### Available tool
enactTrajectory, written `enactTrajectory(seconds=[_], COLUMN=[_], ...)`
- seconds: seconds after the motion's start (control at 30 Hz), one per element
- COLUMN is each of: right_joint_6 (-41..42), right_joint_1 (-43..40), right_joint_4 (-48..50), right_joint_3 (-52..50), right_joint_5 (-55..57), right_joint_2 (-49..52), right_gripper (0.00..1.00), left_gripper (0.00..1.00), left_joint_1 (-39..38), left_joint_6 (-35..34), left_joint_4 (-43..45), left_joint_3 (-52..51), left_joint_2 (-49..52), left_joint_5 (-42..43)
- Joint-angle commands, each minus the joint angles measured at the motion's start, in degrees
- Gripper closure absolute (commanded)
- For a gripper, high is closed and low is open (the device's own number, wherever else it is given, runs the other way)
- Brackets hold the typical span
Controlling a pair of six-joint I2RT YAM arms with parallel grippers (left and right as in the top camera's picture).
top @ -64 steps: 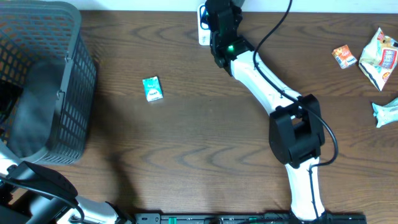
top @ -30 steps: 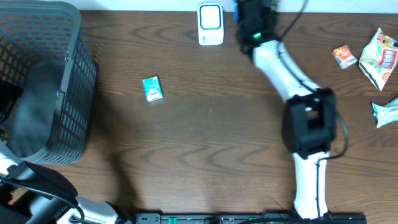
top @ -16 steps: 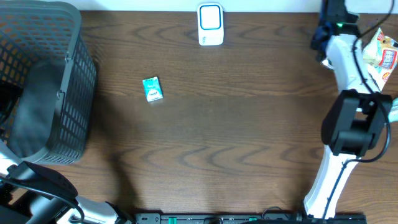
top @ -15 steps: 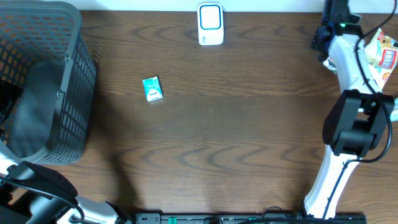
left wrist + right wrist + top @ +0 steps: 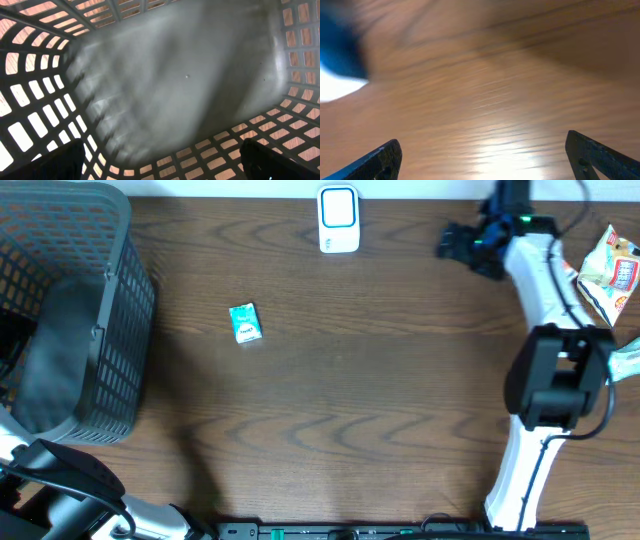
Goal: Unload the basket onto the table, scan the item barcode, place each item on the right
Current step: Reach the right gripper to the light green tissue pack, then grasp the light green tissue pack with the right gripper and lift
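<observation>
Your right gripper at 2 o'clock, fingers apart, left gripper (inside basket) also apart, teal packet at 10 o'clock.

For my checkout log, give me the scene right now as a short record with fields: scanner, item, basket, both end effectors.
scanner: white scanner, far table edge
item: teal packet, lying alone on the wood, untouched
basket: grey mesh basket, left side
left end effector: open, empty, inside the basket
right end effector: open, empty, over bare wood right of the scanner
other: snack bags, right edge
</observation>
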Motion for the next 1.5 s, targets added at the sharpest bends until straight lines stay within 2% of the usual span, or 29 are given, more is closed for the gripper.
enactTrajectory(seconds=[0.0,0.07,0.1,0.2,0.23,0.37,0.47,0.53,0.63,0.67,0.7,0.73,0.77,0.83,0.87,0.9,1.0,1.07,1.3,1.33,1.37,1.4,1.47], right_joint_6=[-0.22,-0.26,-0.24,-0.24,-0.28,-4.07,-4.96,-4.87,-3.58,-2.78,-2.80,-2.80,-2.78,-2.75,-2.75,-2.75,-2.73,-2.78,-2.80,-2.80,-2.80,-2.80,-2.78], right_joint_1=[8.98,12.96,15.08,21.24,23.12,29.33,34.99,36.81,38.56,39.17,39.54,39.71,39.98,40.37,40.50,40.70,41.05,41.31,41.77,41.77,41.75,41.53,41.31], right_joint_4=[1.16,3.23,4.48,9.07,10.91,14.84,15.23,16.52,18.53,19.41,20.06,20.37,20.76,20.72,20.72,20.72,20.74,20.70,19.39,19.41,19.41,19.41,19.82], right_joint_3=[-0.17,-0.17,-0.17,-0.17,-0.17,-0.20,-0.22,-0.22,-0.22,-0.22,-0.22,-0.22,-0.22,-0.22,-0.22,-0.22,-0.22,-0.22,-0.24,-0.24,-0.24,-0.24,-0.22], right_joint_5=[-5.46,-5.40,-5.16,-3.43,-2.78,1.53,10.99,10.88,8.52,6.78,4.61,3.28,0.70,-3.17,-3.87,-4.50,-4.63,-4.61,-3.89,-3.45,-3.45,-3.50,-3.52], right_joint_2=[-0.09,0.42,0.63,0.79,0.79,1.05,1.77,2.86,4.90,6.12,7.15,7.80,8.90,10.49,10.86,11.06,11.10,11.10,12.41,12.96,13.00,13.14,13.09], right_gripper=[0.02,0.08,0.16,0.15,0.21,0.23,0.28,0.28,0.21,0.23,0.31,0.44,0.61,0.60,0.56,0.46,0.36,0.33,0.39,0.38,0.32,0.32,0.44], left_gripper=[0.02,0.02,0.02,0.02,0.02,0.02,0.02,0.02,0.02,0.02,0.02,0.02,0.02,0.02,0.02,0.02,0.02,0.02,0.02,0.02,0.02,0.02,0.02], left_joint_1=[0.15,0.15,0.15,0.15,0.15,0.15,0.15,0.15,0.15,0.15,0.15,0.15,0.15,0.15,0.15,0.15,0.15,0.15,0.15,0.15,0.15,0.15,0.15], left_joint_6=[-0.26,-0.26,-0.26,-0.26,-0.26,-0.26,-0.26,-0.26,-0.26,-0.26,-0.26,-0.26,-0.26,-0.26,-0.26,-0.26,-0.26,-0.26,-0.26,-0.26,-0.26,-0.26,-0.26], left_joint_4=[-0.28,-0.28,-0.28,-0.28,-0.28,-0.28,-0.28,-0.28,-0.28,-0.28,-0.28,-0.31,-0.28,-0.31,-0.28,-0.28,-0.31,-0.28,-0.31,-0.28,-0.28,-0.31,-0.28], left_joint_3=[-0.11,-0.11,-0.11,-0.11,-0.11,-0.11,-0.11,-0.11,-0.11,-0.11,-0.11,-0.11,-0.11,-0.11,-0.11,-0.11,-0.11,-0.11,-0.11,-0.11,-0.11,-0.11,-0.11], left_joint_2=[0.31,0.31,0.31,0.31,0.31,0.31,0.31,0.31,0.31,0.31,0.31,0.31,0.31,0.31,0.31,0.31,0.31,0.31,0.31,0.31,0.31,0.31,0.31], left_joint_5=[-0.20,-0.20,-0.20,-0.20,-0.20,-0.20,-0.20,-0.20,-0.20,-0.20,-0.20,-0.20,-0.20,-0.20,-0.17,-0.20,-0.20,-0.20,-0.20,-0.20,-0.20,-0.20,-0.20])
